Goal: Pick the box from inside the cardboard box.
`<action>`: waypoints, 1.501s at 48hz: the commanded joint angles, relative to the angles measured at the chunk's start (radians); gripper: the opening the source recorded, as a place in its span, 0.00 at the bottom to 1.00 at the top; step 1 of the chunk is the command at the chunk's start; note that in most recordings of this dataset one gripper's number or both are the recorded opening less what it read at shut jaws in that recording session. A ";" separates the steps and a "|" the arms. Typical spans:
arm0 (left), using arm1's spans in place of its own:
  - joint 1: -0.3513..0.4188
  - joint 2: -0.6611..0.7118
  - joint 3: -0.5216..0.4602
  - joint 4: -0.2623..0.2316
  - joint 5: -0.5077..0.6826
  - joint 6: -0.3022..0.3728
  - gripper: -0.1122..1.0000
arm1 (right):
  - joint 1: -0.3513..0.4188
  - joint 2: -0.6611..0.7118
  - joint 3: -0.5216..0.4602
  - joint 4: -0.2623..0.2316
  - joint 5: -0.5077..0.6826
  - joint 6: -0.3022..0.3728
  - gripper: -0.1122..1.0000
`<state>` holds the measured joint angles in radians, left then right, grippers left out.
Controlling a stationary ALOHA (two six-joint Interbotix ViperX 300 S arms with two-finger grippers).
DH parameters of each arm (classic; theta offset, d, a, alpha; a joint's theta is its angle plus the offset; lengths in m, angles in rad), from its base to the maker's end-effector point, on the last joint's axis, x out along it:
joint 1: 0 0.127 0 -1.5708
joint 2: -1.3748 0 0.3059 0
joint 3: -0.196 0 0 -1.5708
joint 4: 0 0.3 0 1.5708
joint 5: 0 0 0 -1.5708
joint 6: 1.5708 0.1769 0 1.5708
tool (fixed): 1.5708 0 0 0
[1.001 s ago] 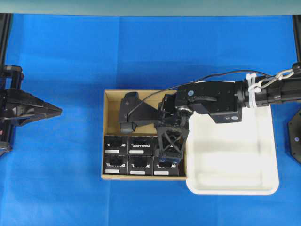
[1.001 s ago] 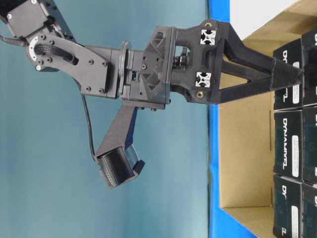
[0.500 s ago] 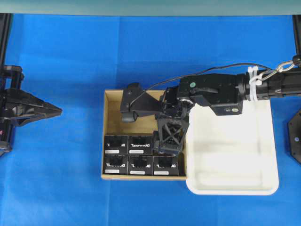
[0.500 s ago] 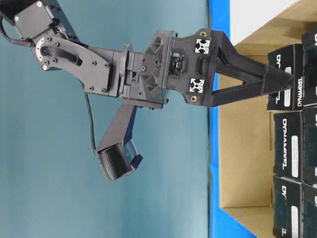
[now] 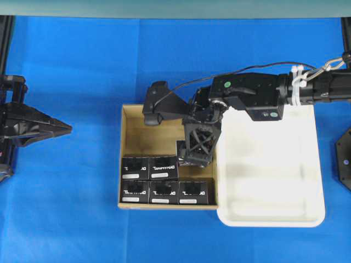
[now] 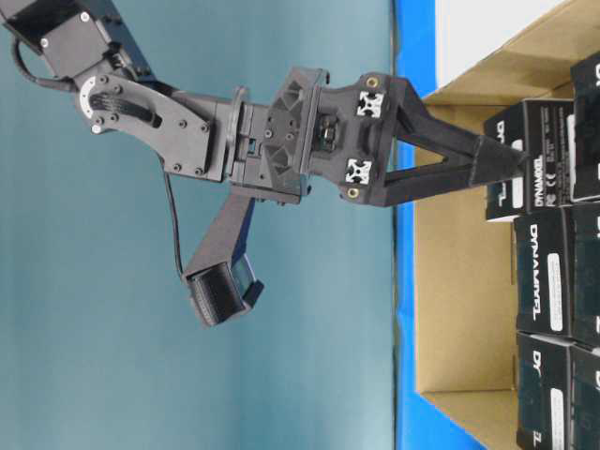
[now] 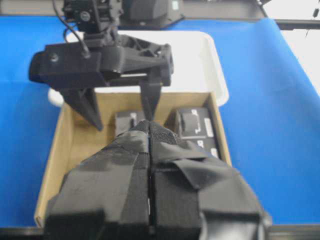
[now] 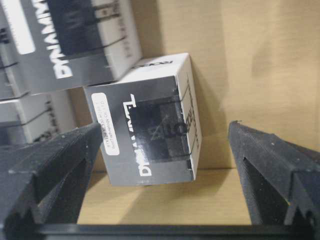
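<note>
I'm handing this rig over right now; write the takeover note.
Right tool: open, straddling one small black box that sits skewed, out of its row, inside the cardboard box; no grip yet.
Left tool: shut, parked left of the carton, holding nothing.
Five other black boxes sit in rows in the carton. The white tray is beside it.
Done: approach.
Left: close on the box, lift it out.

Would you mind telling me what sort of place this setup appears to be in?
Probably a robotics lab bench: a blue cloth covers the table, two black arms face each other across it, and staged props sit between them, a cardboard box of identical black boxes and a white tray.
</note>
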<state>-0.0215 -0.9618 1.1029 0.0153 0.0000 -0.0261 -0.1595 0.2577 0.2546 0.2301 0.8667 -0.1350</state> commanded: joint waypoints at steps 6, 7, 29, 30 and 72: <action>0.000 0.002 -0.031 0.002 -0.005 -0.002 0.04 | -0.037 0.006 0.009 -0.011 -0.006 -0.005 1.00; -0.002 0.002 -0.029 0.002 -0.005 -0.002 0.04 | -0.037 0.006 0.011 -0.011 -0.006 -0.005 1.00; -0.002 0.002 -0.031 0.003 -0.005 -0.002 0.04 | -0.058 0.005 0.018 -0.011 -0.017 -0.003 1.00; -0.002 0.000 -0.031 0.002 -0.005 -0.002 0.04 | -0.058 0.003 0.018 -0.009 -0.017 -0.003 1.00; -0.002 -0.020 -0.034 0.002 0.005 -0.003 0.04 | -0.049 -0.115 -0.064 0.006 0.069 -0.002 1.00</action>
<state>-0.0215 -0.9817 1.0983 0.0153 0.0046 -0.0261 -0.2117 0.1779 0.2255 0.2316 0.9158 -0.1350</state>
